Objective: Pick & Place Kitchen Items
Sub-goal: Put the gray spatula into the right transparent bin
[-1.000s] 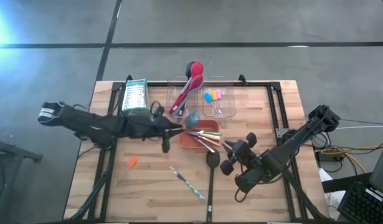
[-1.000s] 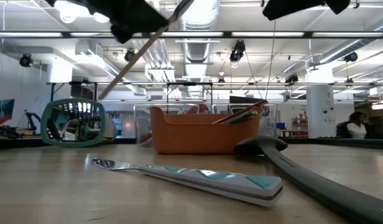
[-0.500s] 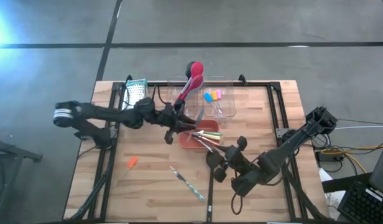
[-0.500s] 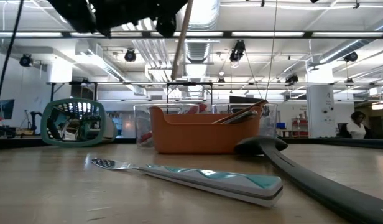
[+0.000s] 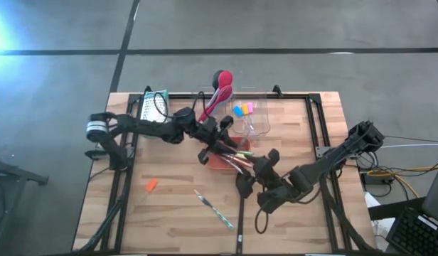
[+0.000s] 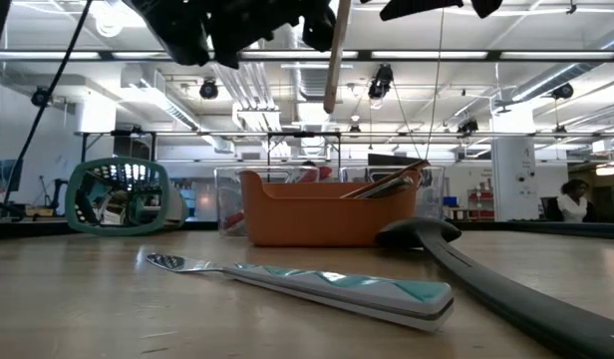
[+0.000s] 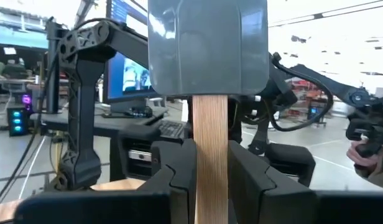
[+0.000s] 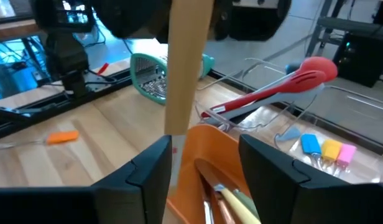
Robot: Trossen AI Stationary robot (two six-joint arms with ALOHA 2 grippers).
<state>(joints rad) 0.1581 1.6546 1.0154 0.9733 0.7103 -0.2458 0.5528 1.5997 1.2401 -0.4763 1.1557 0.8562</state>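
Observation:
My left gripper (image 5: 213,136) is shut on a spatula with a grey head (image 7: 207,46) and a wooden handle (image 6: 333,60). It hangs handle-down over the orange tray (image 5: 220,162), which holds several thin tools (image 8: 232,205). My right gripper (image 8: 204,180) is open at the tray's near right, fingers well above the tray, touching nothing. On the table lie a black spoon (image 5: 242,190), a teal-patterned tool (image 5: 214,208) and a small orange piece (image 5: 151,185). My left gripper pinches the spatula's wooden handle (image 7: 210,124) between its two fingers, just below the grey head. The fingers come roughly level from the table's left and lie across the handle. The spatula is lifted clear, near upright, head up, its free handle end (image 8: 177,127) above the orange tray.
A metal grater with teal trim (image 5: 153,108) lies at the far left. Two clear tubs stand at the far edge, one with red tongs (image 5: 217,96), one with small coloured pieces (image 5: 243,110). A person (image 6: 574,199) is in the room behind.
My left gripper has carried the spatula toward the table's right, from beside the grater to above the orange tray. The spatula has turned from slanting to near upright, handle down. My right gripper has moved left toward the tray.

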